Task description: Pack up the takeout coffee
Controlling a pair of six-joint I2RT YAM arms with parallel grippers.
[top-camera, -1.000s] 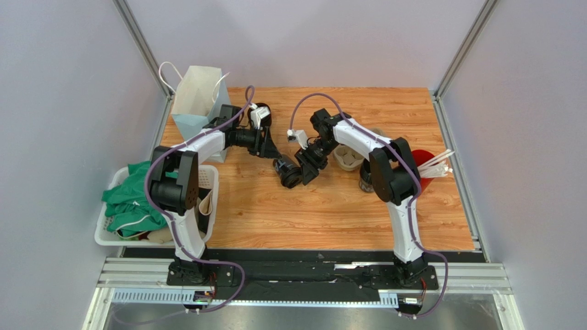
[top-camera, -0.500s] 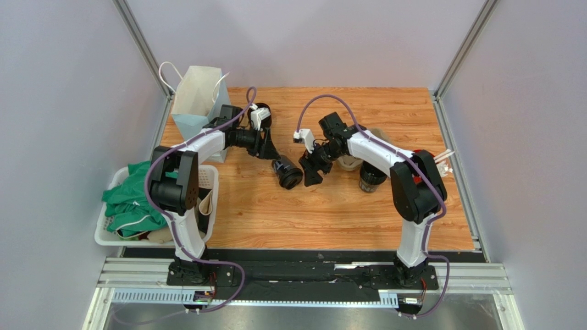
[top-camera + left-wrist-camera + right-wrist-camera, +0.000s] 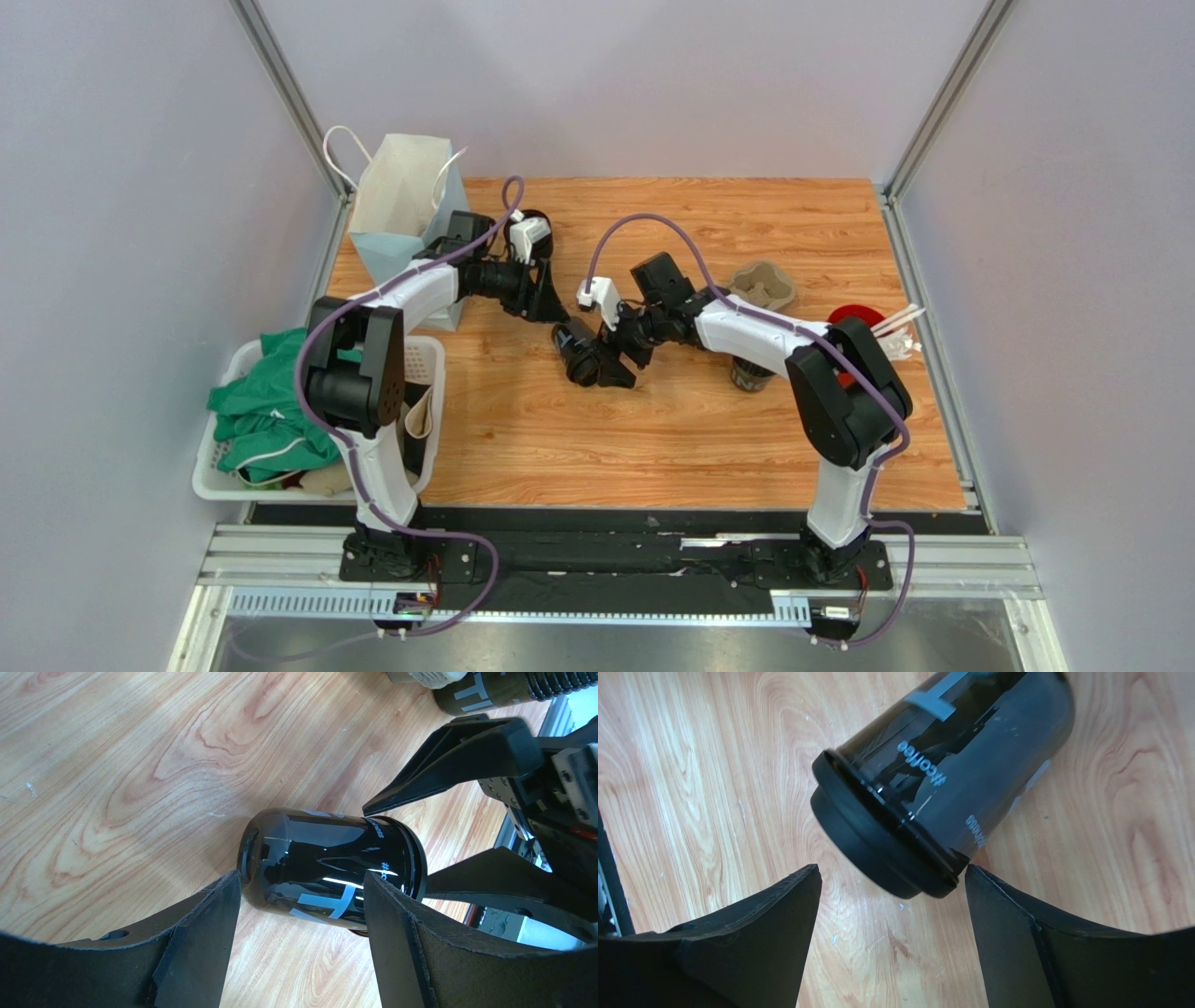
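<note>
Leftward, beside the tabletop [image 3: 673, 434] edge: white basket [image 3: 225, 483] holding crumpled green cloth [image 3: 267, 399]. At far-left corner: paper bag [image 3: 397, 196], upright, inside not readable. Toward far right: cardboard cup tray [image 3: 765, 286]; just right of it, red cup [image 3: 849, 325] with white straws [image 3: 898, 322]. On the tray's near side: second dark cup [image 3: 752, 375], half hidden behind the right forearm.

Mid-tabletop: takeout coffee [image 3: 578, 354], on its side on the wood, well apart from the tray, base toward the left arm, black lid [image 3: 878, 840] toward the right.

Closed in from both ends. Left tool [image 3: 302, 880] low over the base end, jaws wide, cup lying past the fingertips; contact not readable. Right tool [image 3: 892, 871] opposite, jaws wide, lid end between the fingertips, not clamped. Both arms stretched forward and bent inward, wrists low, tools facing each other across the cup.
</note>
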